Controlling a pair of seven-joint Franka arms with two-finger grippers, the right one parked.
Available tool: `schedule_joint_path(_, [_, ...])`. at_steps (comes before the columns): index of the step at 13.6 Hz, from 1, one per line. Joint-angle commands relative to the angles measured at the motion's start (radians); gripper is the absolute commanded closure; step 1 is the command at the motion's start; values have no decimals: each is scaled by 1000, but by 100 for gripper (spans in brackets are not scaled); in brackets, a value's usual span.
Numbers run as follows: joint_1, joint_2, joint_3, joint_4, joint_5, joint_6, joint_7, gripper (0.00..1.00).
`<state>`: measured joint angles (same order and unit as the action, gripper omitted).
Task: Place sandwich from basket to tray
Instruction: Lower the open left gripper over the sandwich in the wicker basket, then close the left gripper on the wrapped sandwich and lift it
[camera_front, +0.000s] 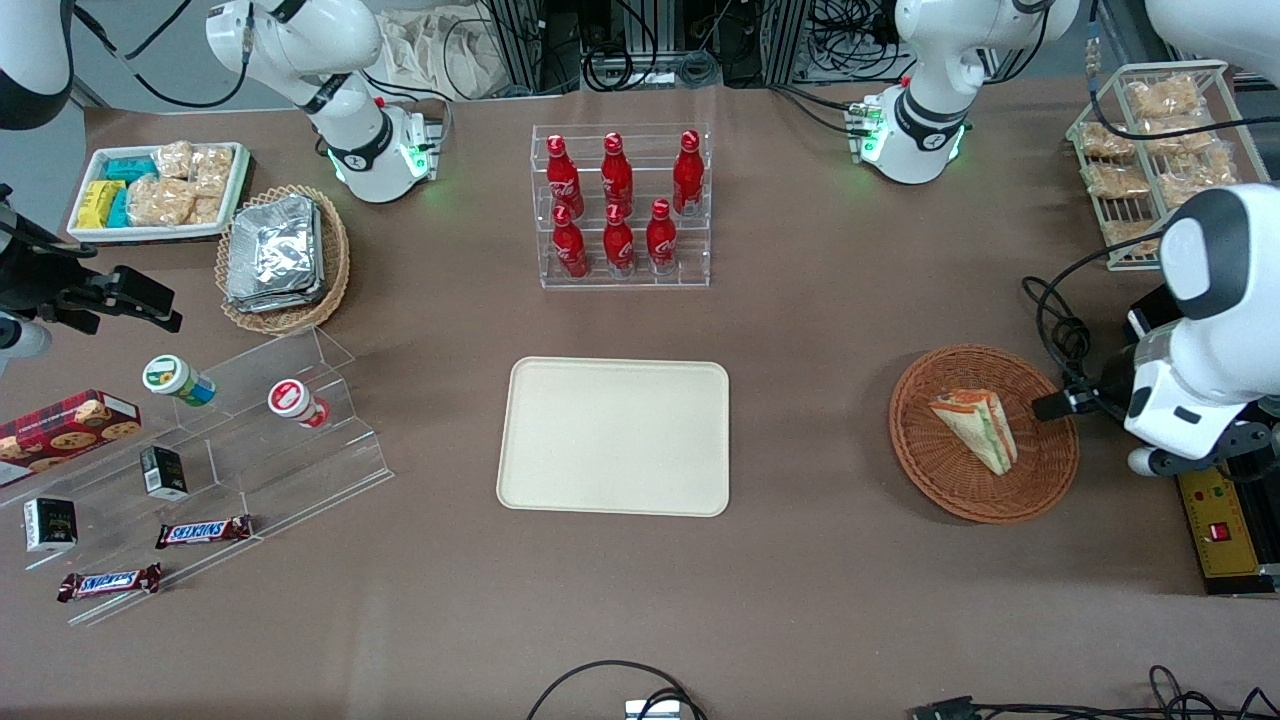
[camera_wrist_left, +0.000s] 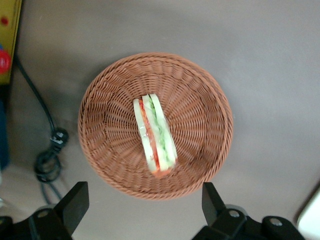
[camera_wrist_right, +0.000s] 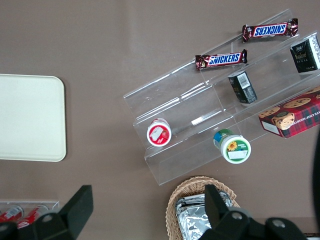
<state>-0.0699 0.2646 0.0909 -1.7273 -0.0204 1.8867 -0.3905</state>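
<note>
The sandwich (camera_front: 975, 428), a pale wedge with orange and green filling, lies on its side in the round reddish-brown basket (camera_front: 940, 470) toward the working arm's end of the table. The left wrist view shows the sandwich (camera_wrist_left: 154, 136) edge-on in the middle of the basket (camera_wrist_left: 110, 125). My left gripper (camera_front: 1060, 403) hovers above the basket's rim on the working arm's side. In the left wrist view the gripper (camera_wrist_left: 144, 205) is open and empty, its black fingers (camera_wrist_left: 75, 200) spread wide. The cream tray (camera_front: 614, 436) lies bare at the table's middle.
A clear rack of red bottles (camera_front: 622, 205) stands farther from the camera than the tray. A yellow control box (camera_front: 1225, 525) and a black cable (camera_front: 1055, 320) lie beside the basket. A wire rack of snack bags (camera_front: 1160, 150), an oval basket of foil packets (camera_front: 283, 258) and an acrylic snack stand (camera_front: 250, 440) are also here.
</note>
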Motion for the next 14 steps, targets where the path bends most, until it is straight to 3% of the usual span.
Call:
schedule_joint_path(1, [-1,-77,-2,-219,11,188,-181,0])
schedule_joint_path(6, [-2,-39,-2,-460,11,555,-278,0])
schedule_joint_path(14, [-7,25,-5,-469,-4,562,-295,1])
